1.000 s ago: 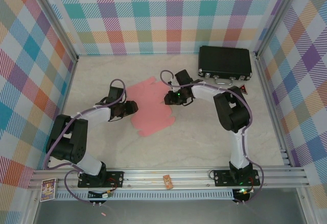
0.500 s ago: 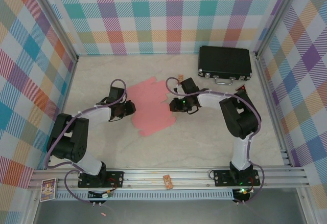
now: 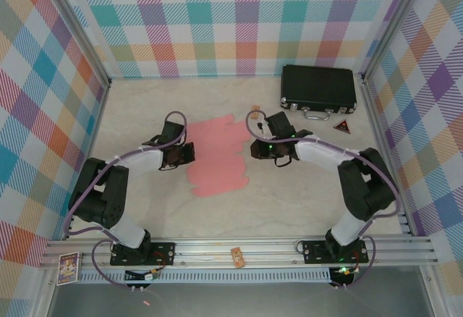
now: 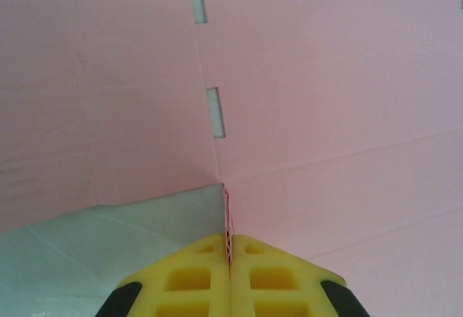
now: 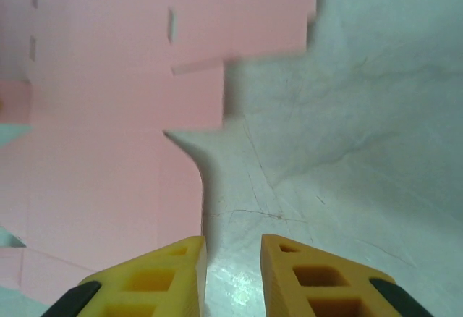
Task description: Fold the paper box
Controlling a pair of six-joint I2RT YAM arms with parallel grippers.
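Nearest is the aluminium rail (image 3: pixel 239 248) along the desk's front edge, with a tiny tan block (image 3: pixel 236 257) sitting on it. Past that there's a wide strip of bare desk (image 3: pixel 289 208), marble-look and smooth, so loads of free room there.

Then the paper box (image 3: pixel 217 154), lying mid-desk as a thin matte pink die-cut sheet with wavy flap outlines, crease lines and little slots along a fold. The left jaws are clenched on its left edge. In the wrist view the yellow pads (image 4: pixel 188 281) are pressed together with the pink edge pinched in the seam.

The right jaws are released and grasping nothing. Their pads (image 5: pixel 155 273) sit apart over bare desk just beside the sheet's right edge.

Further back there's a black hard case (image 3: pixel 318 89) with a ribbed lid near the right rear corner. A small red triangle (image 3: pixel 343 126) sits in front of it, and plaid walls (image 3: pixel 231 20) box everything in.
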